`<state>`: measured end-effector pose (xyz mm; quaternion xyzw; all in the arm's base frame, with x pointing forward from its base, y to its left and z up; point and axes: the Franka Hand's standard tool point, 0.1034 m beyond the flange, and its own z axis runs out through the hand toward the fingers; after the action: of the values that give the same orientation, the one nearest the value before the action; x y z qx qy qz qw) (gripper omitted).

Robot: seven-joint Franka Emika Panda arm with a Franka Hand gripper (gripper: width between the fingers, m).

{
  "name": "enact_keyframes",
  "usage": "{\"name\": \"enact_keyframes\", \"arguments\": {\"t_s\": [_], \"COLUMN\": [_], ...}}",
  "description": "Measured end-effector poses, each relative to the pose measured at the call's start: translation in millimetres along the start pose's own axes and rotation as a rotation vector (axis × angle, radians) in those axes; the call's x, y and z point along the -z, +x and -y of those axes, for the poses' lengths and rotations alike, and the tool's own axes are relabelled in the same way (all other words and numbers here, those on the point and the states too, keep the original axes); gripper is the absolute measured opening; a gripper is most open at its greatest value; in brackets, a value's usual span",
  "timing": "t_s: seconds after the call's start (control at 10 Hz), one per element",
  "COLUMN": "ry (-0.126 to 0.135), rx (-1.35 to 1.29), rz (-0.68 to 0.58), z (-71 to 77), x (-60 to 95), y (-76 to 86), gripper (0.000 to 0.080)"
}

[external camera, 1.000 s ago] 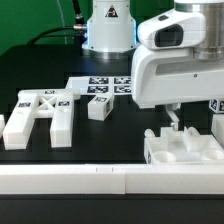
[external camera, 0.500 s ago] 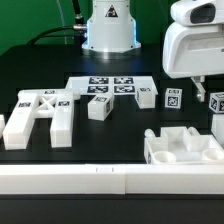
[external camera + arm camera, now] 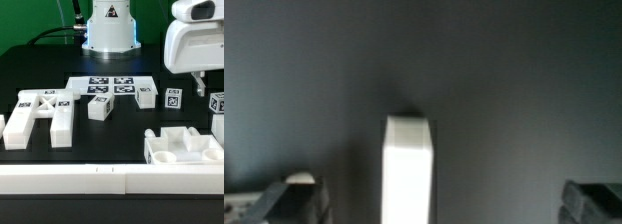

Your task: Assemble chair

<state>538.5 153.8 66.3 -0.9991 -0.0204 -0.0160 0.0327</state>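
The chair parts are matte white with small tags. The cross-braced flat plate [image 3: 40, 113] lies at the exterior view's left. A small block [image 3: 98, 108] lies near the middle. Two tagged blocks [image 3: 146, 95] [image 3: 173, 99] and a tagged bar end [image 3: 216, 103] lie to the right. A notched block [image 3: 181, 147] sits front right. My gripper [image 3: 203, 82] hangs above the right-hand parts. In the wrist view my gripper [image 3: 441, 192] is open, and a white bar [image 3: 407, 165] shows below between the spread fingers [image 3: 288, 196], untouched.
The marker board [image 3: 105, 86] lies flat behind the small block, in front of the arm's base [image 3: 108, 35]. A long white rail [image 3: 90, 178] runs along the table's front edge. The table surface is black.
A second ago the hand hung lower, nearer the middle, over the notched block. It has since risen and moved to the exterior view's right, uncovering two tagged blocks. No part has moved.
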Motion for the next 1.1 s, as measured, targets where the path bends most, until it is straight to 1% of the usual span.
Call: {"name": "enact_keyframes", "arguments": {"t_s": [0.1, 0.2, 0.3, 0.4, 0.7, 0.8, 0.9, 1.0, 1.1], "ry": [-0.003, -0.011, -0.018, -0.018, -0.018, -0.021, -0.039, -0.048, -0.053], "rx": [0.027, 0.052, 0.053, 0.053, 0.055, 0.084, 0.086, 0.065, 0.056], "rz": [0.003, 0.01, 0.009, 0.006, 0.007, 0.014, 0.05, 0.064, 0.073], "z": [-14.9, -32.0, -46.8, -46.6, -45.7, -53.0, -84.3, -99.0, -107.8], "x": [4.7, 9.5, 11.8, 13.6, 12.0, 9.3, -0.4, -4.3, -8.0], "y": [-27.2, -40.4, -47.2, -44.1, -44.6, -48.4, -66.1, -73.4, -78.5], "gripper": [0.0649, 0.0649, 0.0649, 0.0649, 0.0649, 0.0649, 0.0649, 0.0649, 0.0649]}}
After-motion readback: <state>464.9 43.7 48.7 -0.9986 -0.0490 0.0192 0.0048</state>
